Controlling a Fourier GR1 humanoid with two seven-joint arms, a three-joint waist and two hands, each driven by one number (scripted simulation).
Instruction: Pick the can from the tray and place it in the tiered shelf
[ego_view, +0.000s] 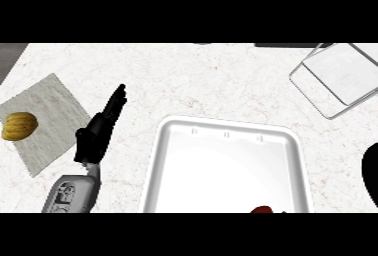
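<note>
A white tray (177, 165) lies in the middle of the counter, close to me. At its near edge, only a small red bit of the can (262, 209) shows, cut off by the view's lower edge. The tiered shelf (336, 75), a wire frame with pale glassy levels, stands at the back right. My left hand (100, 132) rests open left of the tray, fingers straight and pointing away from me, touching nothing. A black shape at the right edge is a smooth, round-edged object, just right of the tray and mostly out of view.
A yellow squash-like fruit (18, 126) sits on a grey cloth (52, 110) at the far left. A dark object (284, 45) lies along the counter's back edge. Bare marble counter lies between the tray and the shelf.
</note>
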